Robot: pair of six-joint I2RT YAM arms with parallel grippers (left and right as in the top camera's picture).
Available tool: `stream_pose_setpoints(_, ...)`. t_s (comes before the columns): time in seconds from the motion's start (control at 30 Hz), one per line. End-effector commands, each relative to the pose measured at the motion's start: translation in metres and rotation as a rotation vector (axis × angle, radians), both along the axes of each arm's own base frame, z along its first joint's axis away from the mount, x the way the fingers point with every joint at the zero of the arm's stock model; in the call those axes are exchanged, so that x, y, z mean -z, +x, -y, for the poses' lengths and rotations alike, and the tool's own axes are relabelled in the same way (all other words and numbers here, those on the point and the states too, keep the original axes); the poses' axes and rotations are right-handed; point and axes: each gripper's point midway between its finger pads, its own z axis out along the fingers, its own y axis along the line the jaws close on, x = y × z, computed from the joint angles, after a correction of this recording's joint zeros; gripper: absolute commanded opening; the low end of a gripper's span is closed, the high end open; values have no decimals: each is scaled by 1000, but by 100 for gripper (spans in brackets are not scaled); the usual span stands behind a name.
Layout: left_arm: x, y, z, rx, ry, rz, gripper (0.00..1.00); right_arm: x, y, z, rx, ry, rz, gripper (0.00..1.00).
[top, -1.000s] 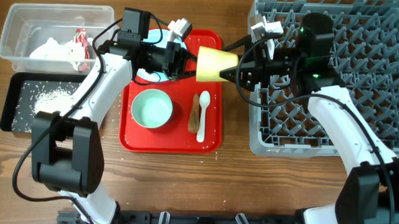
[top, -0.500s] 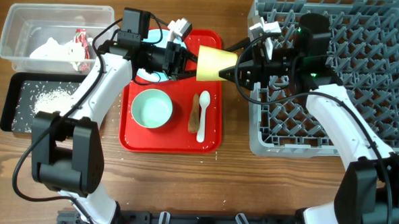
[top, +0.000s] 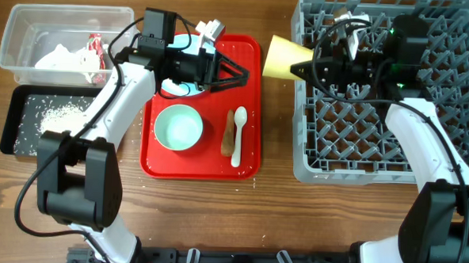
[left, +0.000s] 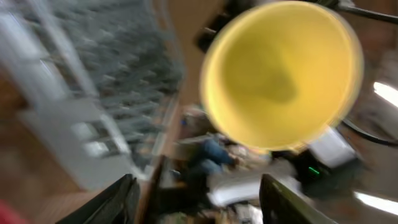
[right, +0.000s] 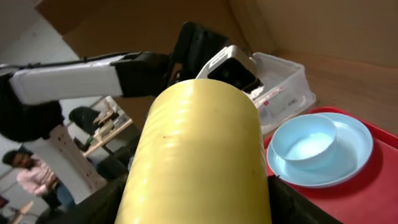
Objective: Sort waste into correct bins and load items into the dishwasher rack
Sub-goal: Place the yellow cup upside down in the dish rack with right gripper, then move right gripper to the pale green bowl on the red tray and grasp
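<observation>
At far left on the counter point(top: 215, 218), the clear, thin-walled tub point(top: 17, 27) holds a crumpled tissue point(top: 59, 58) and a glossy wrapper point(top: 94, 46). In front of it the shallow black tray point(top: 16, 138) carries scattered rice point(top: 57, 117). The left hand point(top: 233, 72) hangs over the red tray point(top: 210, 154) with its fingers spread and nothing between them. Below it sit the smooth green bowl point(top: 178, 128), a brown stick point(top: 227, 139) and a white spoon point(top: 238, 139). The plate point(right: 357, 146) with the blue bowl point(right: 305, 143) on it lies at the tray's far end. The cup point(top: 279, 57) is in the air on its side, mouth facing left, jutting past the rack's left wall. The right hand point(top: 301, 68) pinches it at the narrow base end. The cup looks like smooth, tapered yellow plastic. It is probably light and stiff, but its slick wall could twist in a two-finger pinch. A hold across the wall near the base seems surest. The grey rack point(top: 392, 146), a lattice of upright pegs, is at the right.
</observation>
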Motion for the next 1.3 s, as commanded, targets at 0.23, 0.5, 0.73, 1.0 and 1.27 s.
stream_pose_setpoints(0.23,109,71,-86,-538,820,67,66,35,34,67,698,-363,-338,59)
stream_pose_setpoints(0.5,112,72,-90,-551,847,67,69,48,-63,136,935,-906,-628,57)
stream_pose_setpoints(0.73,112,71,-91,-548,850,67,70,101,-118,162,856,-1225,-912,62)
stream_pose_setpoints(1.0,120,65,-100,-554,909,38,72,170,-117,160,743,-1315,-1065,73)
stream_pose_setpoints(1.27,119,63,-101,-534,921,66,75,127,-64,149,827,-1156,-905,90)
